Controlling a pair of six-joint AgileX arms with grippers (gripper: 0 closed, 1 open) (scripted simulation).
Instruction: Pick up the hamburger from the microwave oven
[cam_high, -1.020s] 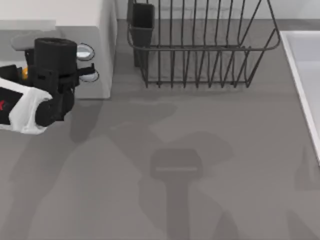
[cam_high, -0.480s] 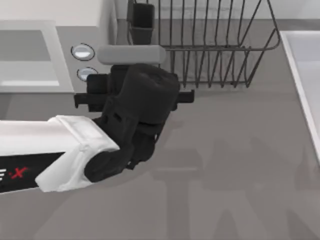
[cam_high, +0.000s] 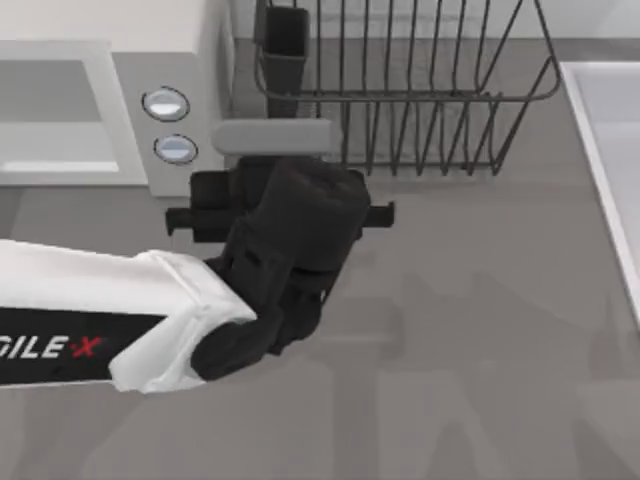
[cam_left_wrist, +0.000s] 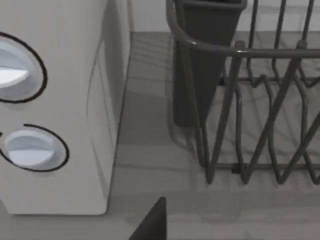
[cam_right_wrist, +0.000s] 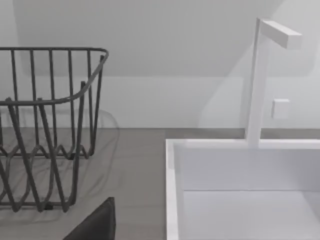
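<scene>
While its grip state is unclear, left end effector (cam_high: 290, 215) hovers beside microwave oven (cam_high: 180, 60).

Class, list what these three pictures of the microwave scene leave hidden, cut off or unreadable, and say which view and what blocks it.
- Left gripper, top view: its own black wrist covers the fingers, so its state and load are unreadable.
- Off-white boxy microwave oven, top view: grey cavity cut by the left edge.
- Dark wire dish rack, left wrist view: cut by the frame edge.
</scene>
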